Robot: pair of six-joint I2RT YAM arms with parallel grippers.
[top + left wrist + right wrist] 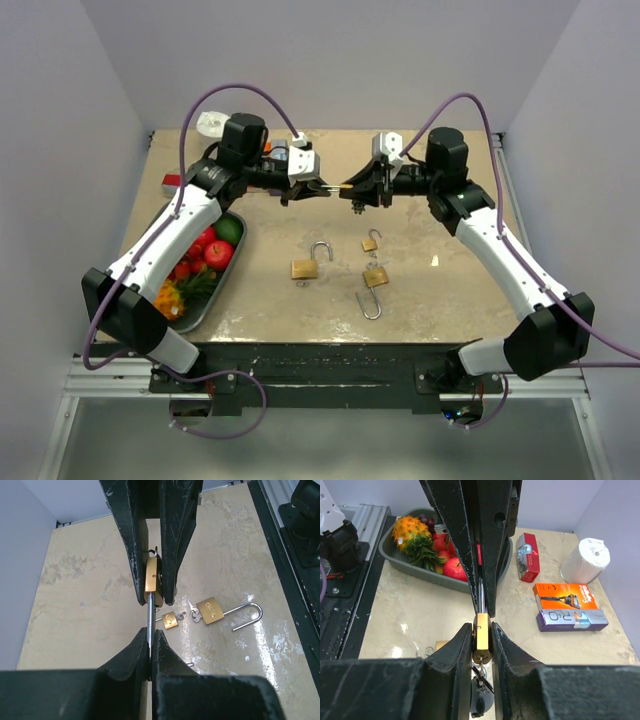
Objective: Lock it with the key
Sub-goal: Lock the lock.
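Above the table's [440, 300] back centre | your right gripper [481, 627] clamps the brass padlock [481, 640] | your left gripper [150, 650] is pinched tight on its thin steel stem [149, 625], likely the shackle | long axis runs gripper to gripper; keys [481, 680] hang at the right gripper's end.

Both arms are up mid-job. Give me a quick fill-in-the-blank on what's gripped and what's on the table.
The right gripper is shut on a brass padlock, held ____ the table.
The left gripper is ____ on the thin metal bar entering that padlock.
____ more padlocks lie on the table.
The gray tray holds ____.
Missing words: above; shut; three; fruit.
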